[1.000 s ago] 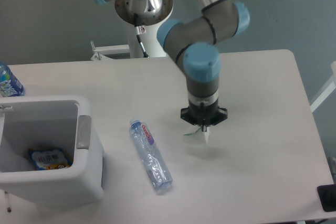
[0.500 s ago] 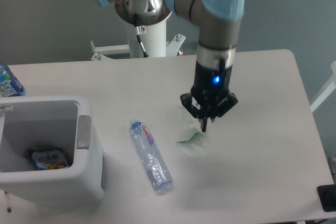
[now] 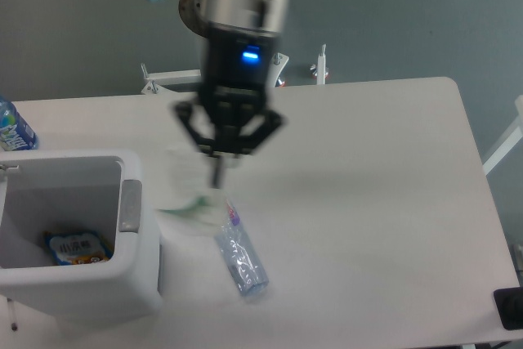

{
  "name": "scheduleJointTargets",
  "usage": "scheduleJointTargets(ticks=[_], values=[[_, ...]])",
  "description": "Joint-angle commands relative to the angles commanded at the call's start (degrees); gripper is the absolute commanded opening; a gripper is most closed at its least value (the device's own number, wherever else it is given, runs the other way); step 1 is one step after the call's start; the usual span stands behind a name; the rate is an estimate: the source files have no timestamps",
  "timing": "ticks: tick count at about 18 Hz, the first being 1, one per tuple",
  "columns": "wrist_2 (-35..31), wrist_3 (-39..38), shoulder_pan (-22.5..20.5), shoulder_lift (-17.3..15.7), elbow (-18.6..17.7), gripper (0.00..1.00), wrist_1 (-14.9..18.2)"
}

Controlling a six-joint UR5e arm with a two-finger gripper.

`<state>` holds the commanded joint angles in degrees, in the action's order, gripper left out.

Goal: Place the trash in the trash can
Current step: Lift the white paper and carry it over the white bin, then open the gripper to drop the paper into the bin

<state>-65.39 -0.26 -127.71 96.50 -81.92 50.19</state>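
My gripper [image 3: 218, 177] hangs above the table, left of centre, blurred by motion and shut on the white paper card [image 3: 192, 206], which dangles below the fingertips as a pale smear with a green edge. The card hovers just right of the trash can [image 3: 131, 202], a white boxy bin with a grey tab on its right wall. On the table beneath lies the crushed clear bottle [image 3: 239, 255] with a red-purple label, partly behind the card.
A blue and orange wrapper [image 3: 75, 247] lies inside the bin. A blue-labelled bottle [image 3: 12, 128] stands at the far left edge. A black object [image 3: 511, 308] sits at the table's bottom right corner.
The gripper lifted the paper card off the table right of centre and carried it left, from beside the bottle's right to near the bin's right wall.
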Motion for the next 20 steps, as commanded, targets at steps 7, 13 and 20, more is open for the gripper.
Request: scheduleJointTargets(ticks=[7, 13, 20], values=[[0.0, 0.4, 6.8, 0.3, -2.5, 0.04, -1.8], [0.0, 1.4, 7.7, 2.2, -2.0, 0.88, -3.4], [-0.2, 1.2, 5.9, 2.3, -1.3, 0.94, -3.3]])
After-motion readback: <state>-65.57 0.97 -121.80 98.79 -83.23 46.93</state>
